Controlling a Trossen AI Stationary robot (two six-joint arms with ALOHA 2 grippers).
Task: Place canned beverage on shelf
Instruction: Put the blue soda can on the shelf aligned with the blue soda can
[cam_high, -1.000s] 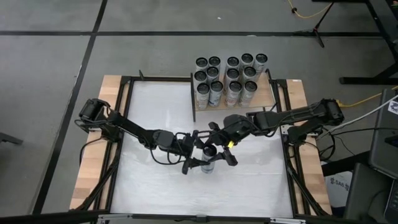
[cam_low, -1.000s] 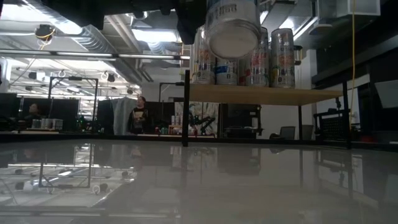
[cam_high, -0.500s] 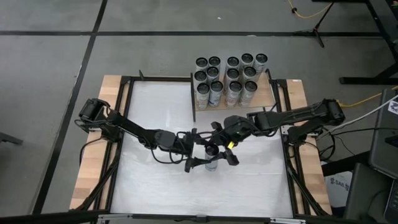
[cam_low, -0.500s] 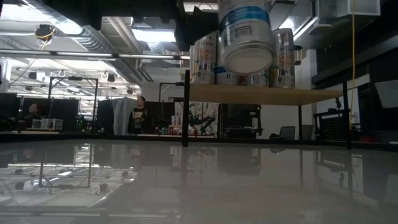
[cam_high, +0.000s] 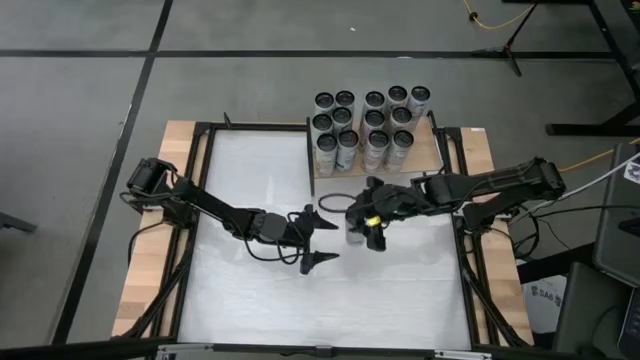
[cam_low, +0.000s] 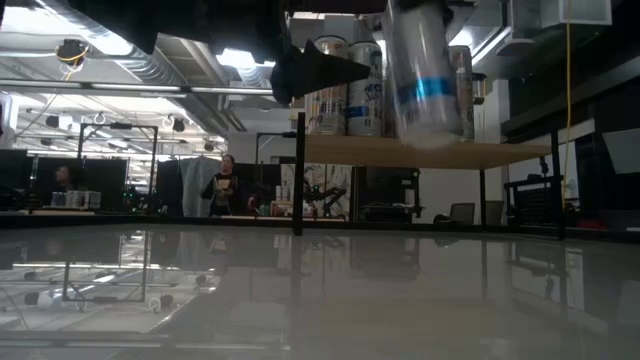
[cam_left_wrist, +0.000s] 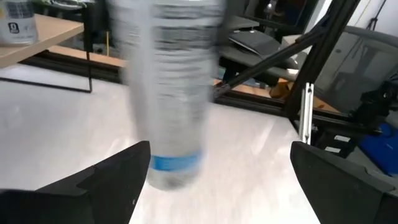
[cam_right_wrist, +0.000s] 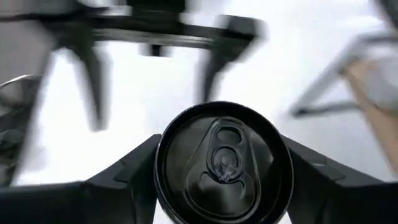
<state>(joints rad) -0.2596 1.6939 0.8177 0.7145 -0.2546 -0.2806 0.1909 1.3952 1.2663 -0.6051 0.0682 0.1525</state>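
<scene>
My right gripper (cam_high: 366, 226) is clamped on the beverage can (cam_high: 356, 232); left gripper (cam_high: 318, 237) fingers spread. Swinging toward the shelf (cam_high: 432, 152), I could topple the cans (cam_high: 368, 127) crowding its near edge.

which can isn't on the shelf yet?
The can clamped in the right gripper, in the air over the white table. All other cans stand on the shelf.

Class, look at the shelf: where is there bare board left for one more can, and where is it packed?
The shelf is packed across its back and middle with standing cans. Bare board shows only along the right end beside the post, and a thin front strip. The right gripper holds the can over the table, just in front.
</scene>
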